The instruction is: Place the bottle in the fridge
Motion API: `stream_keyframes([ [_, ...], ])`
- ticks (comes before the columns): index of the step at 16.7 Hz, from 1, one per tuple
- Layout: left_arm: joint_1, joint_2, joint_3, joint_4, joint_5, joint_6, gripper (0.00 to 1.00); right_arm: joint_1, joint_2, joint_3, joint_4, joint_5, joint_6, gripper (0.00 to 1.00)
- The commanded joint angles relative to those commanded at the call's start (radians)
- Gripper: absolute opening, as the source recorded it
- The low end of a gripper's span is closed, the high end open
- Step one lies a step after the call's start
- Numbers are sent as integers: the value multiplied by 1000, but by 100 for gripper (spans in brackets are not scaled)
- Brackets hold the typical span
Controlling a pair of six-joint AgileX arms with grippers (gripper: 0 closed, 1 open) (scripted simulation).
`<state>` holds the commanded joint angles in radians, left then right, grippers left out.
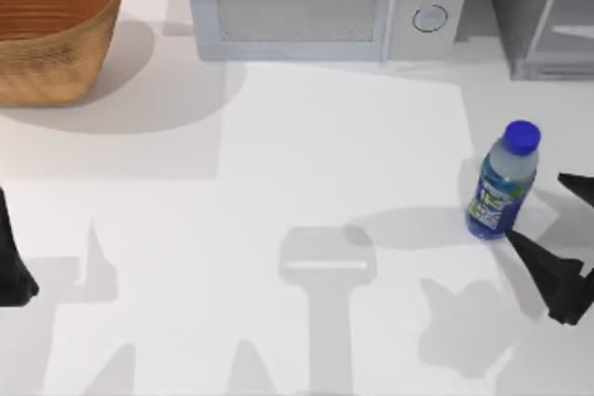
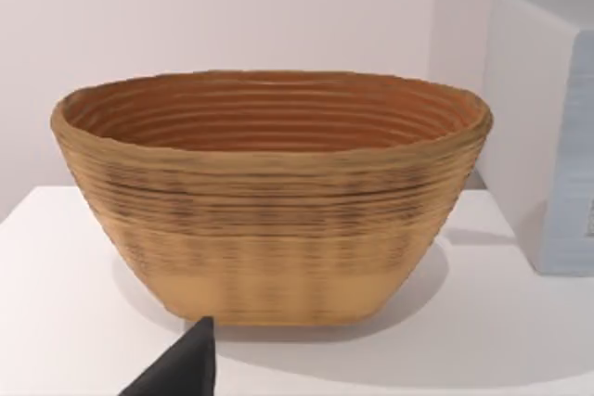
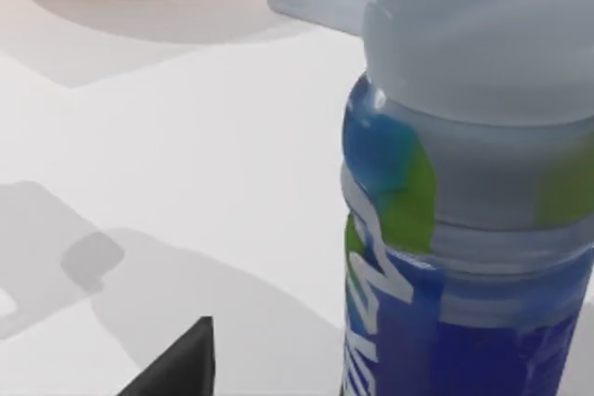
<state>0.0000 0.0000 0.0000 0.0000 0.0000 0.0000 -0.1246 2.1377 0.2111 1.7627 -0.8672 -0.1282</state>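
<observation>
The water bottle (image 1: 502, 183) was flanked upright on the tabletop (image 1: 306, 155) by the right claw (image 1: 548, 229), fingers spread; the left claw's (image 1: 11, 266) state could not be told.

clear glossy plastic bottle (image 1: 502, 185); rough woven basket (image 1: 51, 25); smooth matt table (image 1: 306, 155).

Both AgileX grippers were matte black, no markings, cables or screws visible. Right gripper (image 1: 549, 229) had angular, tapering fingers (image 1: 534, 257) ending in sharp points. Left gripper (image 1: 13, 271) showed as a dark wedge-shaped piece.
</observation>
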Motion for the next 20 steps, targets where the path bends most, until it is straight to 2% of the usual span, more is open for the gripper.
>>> stream_keyframes([
  [7,0,0,0,0,0,0,100,11,15,9,-7,9,0,100],
  [16,0,0,0,0,0,0,100,164,42,149,-84,163,35,100],
  [20,0,0,0,0,0,0,100,189,47,170,-97,187,40,100],
])
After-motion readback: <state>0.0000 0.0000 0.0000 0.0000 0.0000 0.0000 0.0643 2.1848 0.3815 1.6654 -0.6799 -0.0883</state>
